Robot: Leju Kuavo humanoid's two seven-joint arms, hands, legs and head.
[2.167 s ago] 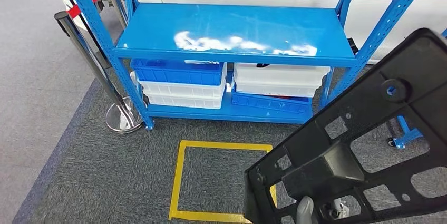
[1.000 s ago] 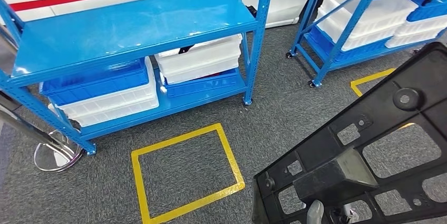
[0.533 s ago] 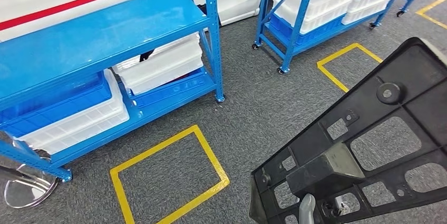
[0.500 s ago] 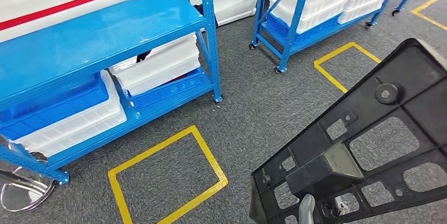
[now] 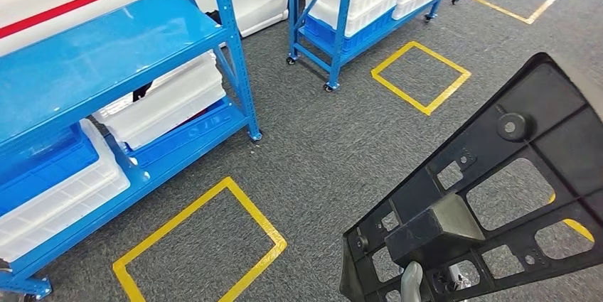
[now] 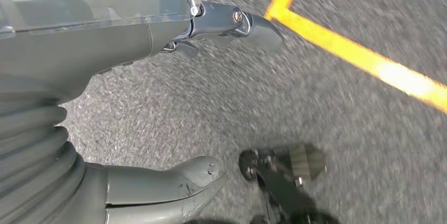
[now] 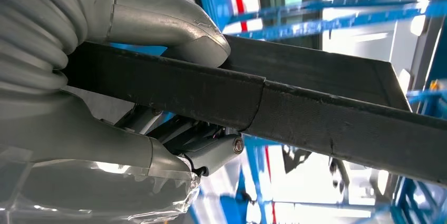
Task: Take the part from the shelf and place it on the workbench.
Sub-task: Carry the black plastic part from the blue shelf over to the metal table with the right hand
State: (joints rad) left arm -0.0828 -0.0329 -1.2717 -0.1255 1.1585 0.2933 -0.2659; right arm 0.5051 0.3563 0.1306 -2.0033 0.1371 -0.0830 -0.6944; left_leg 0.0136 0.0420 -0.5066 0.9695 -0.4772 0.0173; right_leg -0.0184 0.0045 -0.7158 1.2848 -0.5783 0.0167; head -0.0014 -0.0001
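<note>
One black part [image 5: 491, 202], a flat frame full of cut-outs, is off the shelf and carried in the right hand [image 7: 158, 103], whose thumb lies over one face and dark fingers under the other, clamped on its near edge. Its long axis runs from that hand up and away to the far right. The left hand [image 6: 158, 92] hangs with fingers apart, holding nothing. Two blue shelves show: one on the left [image 5: 107, 60], one farther off [image 5: 341, 25], with white bins [image 5: 163, 103]. Three yellow floor squares [image 5: 199, 245] lie on the carpet. No workbench is yet seen.
</note>
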